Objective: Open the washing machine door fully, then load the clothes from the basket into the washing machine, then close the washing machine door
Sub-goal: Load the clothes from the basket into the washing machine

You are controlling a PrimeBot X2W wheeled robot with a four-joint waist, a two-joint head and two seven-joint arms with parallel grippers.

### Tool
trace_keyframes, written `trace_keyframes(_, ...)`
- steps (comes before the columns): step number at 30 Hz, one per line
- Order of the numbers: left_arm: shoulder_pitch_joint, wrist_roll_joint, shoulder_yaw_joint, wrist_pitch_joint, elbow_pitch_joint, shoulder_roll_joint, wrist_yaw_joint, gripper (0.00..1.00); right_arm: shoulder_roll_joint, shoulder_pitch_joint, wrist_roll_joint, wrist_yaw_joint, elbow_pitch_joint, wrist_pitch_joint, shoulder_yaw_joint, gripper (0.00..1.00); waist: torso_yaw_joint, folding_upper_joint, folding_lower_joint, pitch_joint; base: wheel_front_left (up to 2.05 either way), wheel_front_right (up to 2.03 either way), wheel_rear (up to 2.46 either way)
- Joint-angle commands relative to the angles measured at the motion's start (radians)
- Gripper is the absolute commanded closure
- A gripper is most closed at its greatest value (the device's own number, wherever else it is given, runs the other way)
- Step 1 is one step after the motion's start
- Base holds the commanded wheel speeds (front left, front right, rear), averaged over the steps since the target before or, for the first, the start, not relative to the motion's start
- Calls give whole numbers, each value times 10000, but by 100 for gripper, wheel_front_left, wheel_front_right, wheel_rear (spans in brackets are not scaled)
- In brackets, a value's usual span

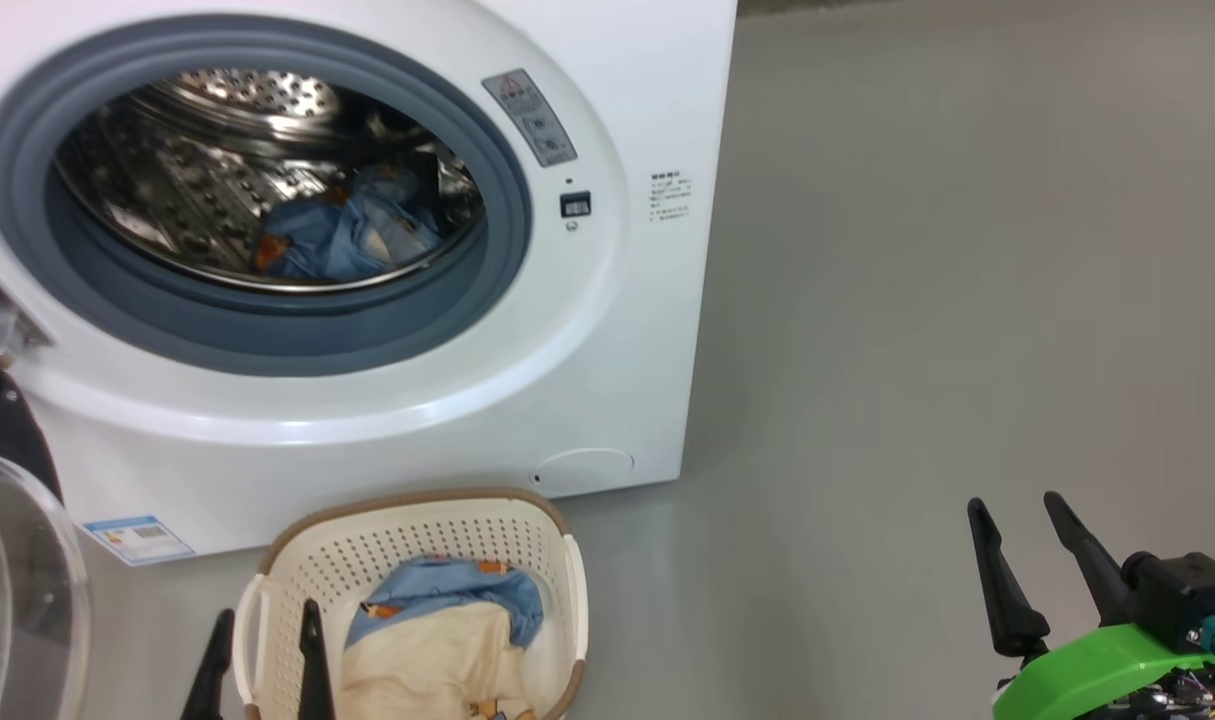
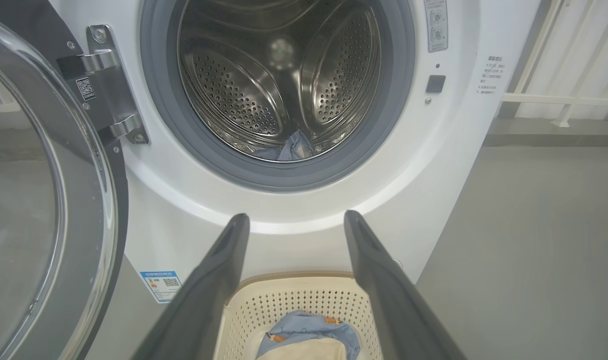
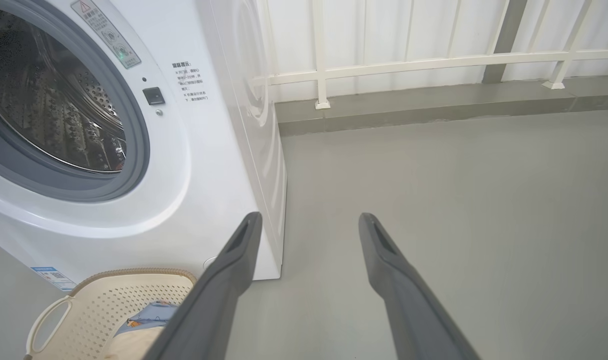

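The basket of clothes is being held up by the grey floor beside the washing machine, a white fence behind. The left gripper and right gripper are being held open, empty.

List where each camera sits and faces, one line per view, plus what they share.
Head view: on the head, looking down at the washing machine and basket; left hand and right hand show, open.
Left wrist view: on the left wrist, facing the drum beside the open door; its fingers show.
Right wrist view: on the right wrist, facing floor and railing; its fingers show.
Shared: washing machine, basket.
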Motion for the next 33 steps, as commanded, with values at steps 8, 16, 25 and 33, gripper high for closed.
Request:
trace_keyframes(8, 355, 111, 19, -64, -223, -6, -25, 0, -64, 414, -256, 44, -397, 207, 120, 0, 315, -1, 0, -855, 0, 0, 0)
trace_keyframes(16, 427, 69, -84, -45, -184, -44, -17, 0, -8, 507, -289, 44, -531, 306, 174, 0, 357, -1, 0, -952, 0, 0, 0)
trace_keyframes(25, 355, 49, -164, -47, -32, -94, 7, 0, 14, 511, -270, 44, -602, 379, 231, 0, 311, -1, 0, -946, 0, 0, 0)
trace_keyframes(33, 272, 103, -246, -47, 42, -57, 38, 0, 31, 513, -259, 44, -633, 373, 244, 0, 267, -1, 0, -893, 0, 0, 0)
